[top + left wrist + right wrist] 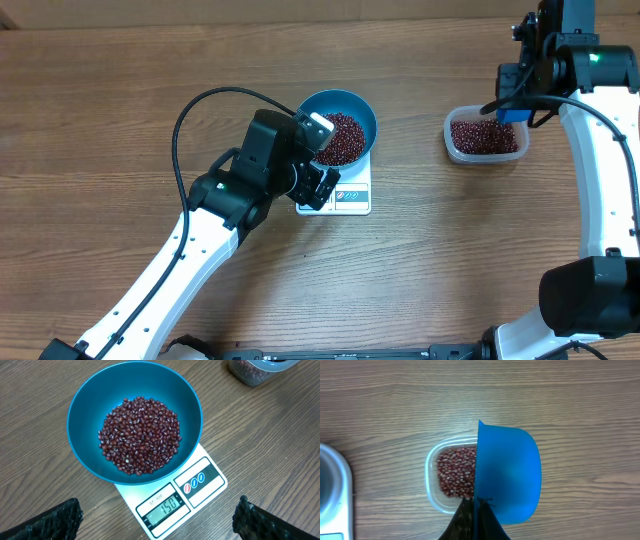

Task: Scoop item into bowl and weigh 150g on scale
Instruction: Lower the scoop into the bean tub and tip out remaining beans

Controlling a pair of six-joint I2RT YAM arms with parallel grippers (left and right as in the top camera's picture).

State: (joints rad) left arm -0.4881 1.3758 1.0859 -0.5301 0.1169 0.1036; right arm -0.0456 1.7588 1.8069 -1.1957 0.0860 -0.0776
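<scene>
Hanging wide open and holding nothing, the left gripper (158,519) shows one black finger in each bottom corner of the left wrist view. Just above it in the frame is the small flat white square scale (202,479), and its little screen reads 150. On the scale stands the round, deep, bright blue plastic bowl (85,407), with the heap of small dark red-brown beans (140,435) in its middle. At the upper right of the overhead view, the right gripper (475,510) is clenched on the handle of the small blue plastic scoop (507,475). The scoop hangs over the clear rounded plastic tub (431,480), which holds more beans. I cannot tell if any beans are in the scoop.

The number looks right, so I think the job now is to add no more. Keep the scoop over the tub, so a stray bean falls there. Do not bump the bowl, or the number could jump.

The bowl's rim reaches out past the scale's edges, so a nudge could tip it. The brown wooden surface (35,390) is bare between scale and tub. The left gripper has room to back away toward the lower left.
</scene>
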